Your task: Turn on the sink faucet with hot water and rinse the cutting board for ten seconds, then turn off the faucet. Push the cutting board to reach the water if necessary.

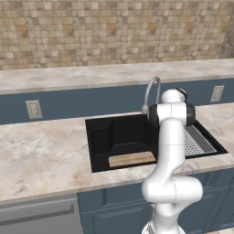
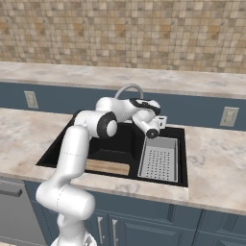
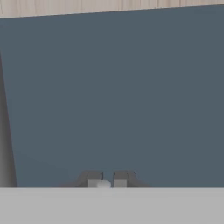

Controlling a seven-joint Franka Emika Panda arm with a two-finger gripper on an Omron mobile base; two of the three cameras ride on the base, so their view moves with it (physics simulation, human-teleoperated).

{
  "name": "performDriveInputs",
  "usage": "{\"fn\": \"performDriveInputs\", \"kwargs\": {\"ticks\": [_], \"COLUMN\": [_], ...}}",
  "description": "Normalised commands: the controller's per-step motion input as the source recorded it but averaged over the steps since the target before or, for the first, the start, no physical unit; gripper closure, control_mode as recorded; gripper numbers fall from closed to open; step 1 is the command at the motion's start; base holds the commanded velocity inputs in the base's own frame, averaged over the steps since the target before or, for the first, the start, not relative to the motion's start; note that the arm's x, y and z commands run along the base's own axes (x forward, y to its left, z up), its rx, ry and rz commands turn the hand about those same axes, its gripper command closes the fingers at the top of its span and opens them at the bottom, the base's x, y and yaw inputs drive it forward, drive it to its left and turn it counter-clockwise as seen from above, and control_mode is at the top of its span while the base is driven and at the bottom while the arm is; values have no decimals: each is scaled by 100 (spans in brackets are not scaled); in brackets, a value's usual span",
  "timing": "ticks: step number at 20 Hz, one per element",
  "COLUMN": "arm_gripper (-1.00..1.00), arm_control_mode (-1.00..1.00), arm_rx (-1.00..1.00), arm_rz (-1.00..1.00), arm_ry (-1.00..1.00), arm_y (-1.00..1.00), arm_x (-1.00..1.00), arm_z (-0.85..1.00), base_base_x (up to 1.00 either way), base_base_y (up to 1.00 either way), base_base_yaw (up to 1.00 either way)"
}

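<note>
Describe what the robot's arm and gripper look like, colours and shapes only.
The arm is made of glossy white rounded tube segments with dark grey to black rings at the joints. The gripper is a small pale block, and its two short fingertips are dark grey. No cables or markings are visible.

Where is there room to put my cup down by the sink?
The marble counter left of the sink is bare, and so is the stretch right of it. Inside the sink it is crowded: the cutting board lies at the front, the grey tray sits beside it, and the arm reaches over.

Tan tiled wall (image 1: 114,27), marble counter (image 1: 41,151)
</note>
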Motion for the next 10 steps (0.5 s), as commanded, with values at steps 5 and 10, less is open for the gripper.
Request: {"fn": "performDriveInputs", "kwargs": {"ticks": [5,10], "arm_gripper": [100,100], "arm_control_mode": [-100,-100], "arm_rx": [0,0], "arm_rz": [0,0], "arm_ry": [0,0], "arm_y": [-52,-52], "arm_x": [0,0], "arm_z": [0,0], "base_base_x": [0,0], "base_base_y": [0,0], "base_base_yaw": [0,0]}}
